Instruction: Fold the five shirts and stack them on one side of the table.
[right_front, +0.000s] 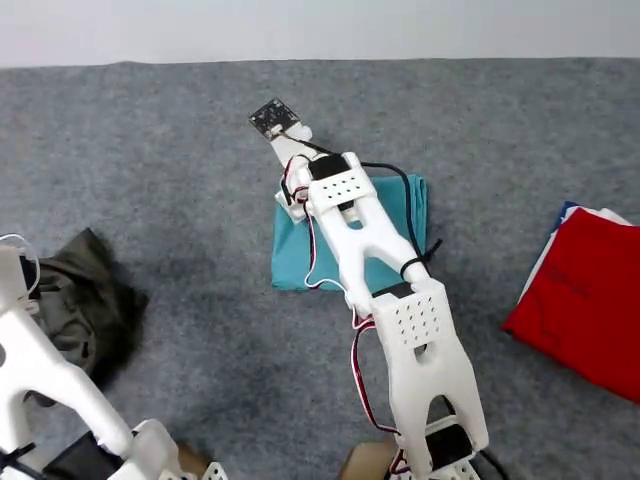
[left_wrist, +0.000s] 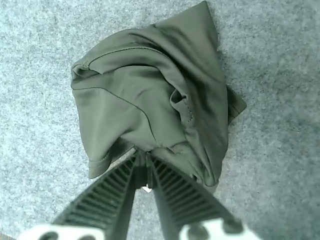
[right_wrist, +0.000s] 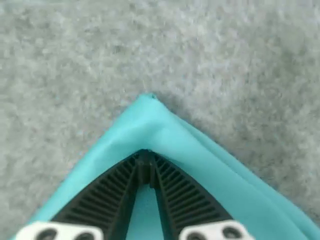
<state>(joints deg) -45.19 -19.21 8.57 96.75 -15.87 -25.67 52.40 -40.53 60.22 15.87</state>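
A folded teal shirt (right_front: 390, 225) lies mid-table, partly under my right arm (right_front: 400, 310). In the right wrist view my right gripper (right_wrist: 145, 162) is shut on the teal shirt (right_wrist: 150, 125) just behind one corner, and the cloth ridges up toward that corner. A crumpled dark olive shirt (right_front: 95, 290) lies at the left side of the table. My left gripper (left_wrist: 143, 161) is shut and empty above the olive shirt (left_wrist: 150, 95). A red shirt (right_front: 590, 300) tops a stack at the right edge, with blue and white cloth showing beneath.
Grey carpet-like table cover (right_front: 180, 180) lies bare between the olive and teal shirts and along the far side. My left arm (right_front: 45, 380) rises from the near left corner. Cables run along the right arm.
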